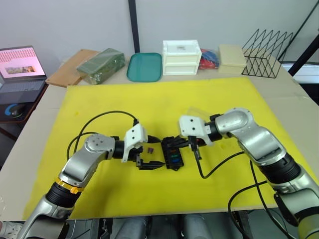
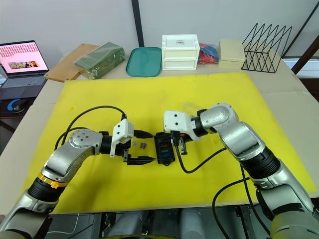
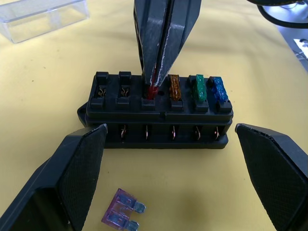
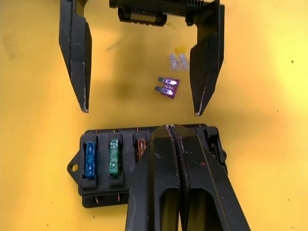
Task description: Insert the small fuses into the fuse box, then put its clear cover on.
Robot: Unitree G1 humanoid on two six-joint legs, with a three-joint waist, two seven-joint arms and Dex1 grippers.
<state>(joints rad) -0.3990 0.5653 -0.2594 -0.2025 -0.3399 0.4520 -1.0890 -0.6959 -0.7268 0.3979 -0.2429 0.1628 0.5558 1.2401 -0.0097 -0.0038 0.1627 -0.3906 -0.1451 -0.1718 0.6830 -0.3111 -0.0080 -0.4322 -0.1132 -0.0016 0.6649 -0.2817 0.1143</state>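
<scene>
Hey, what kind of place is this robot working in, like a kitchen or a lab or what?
Probably a lab or workshop bench: a table under a yellow mat, an open laptop beside it, and white storage drawers and a wire rack lined up at the back.

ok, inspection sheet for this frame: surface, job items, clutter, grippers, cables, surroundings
Surface: yellow mat on a table.
Job's things: fuse box holds blue, green and brown fuses; red fuse sits in the next slot; purple fuse and a pale fuse lie loose on the mat; clear cover lies off the box.
Clutter: nothing seen on the mat.
Grippers: right gripper shut on the red fuse; left gripper open, facing the box.
Cables: black cables loop from both wrists.
Surroundings: laptop, teal tray, white drawer box, wire rack.
</scene>
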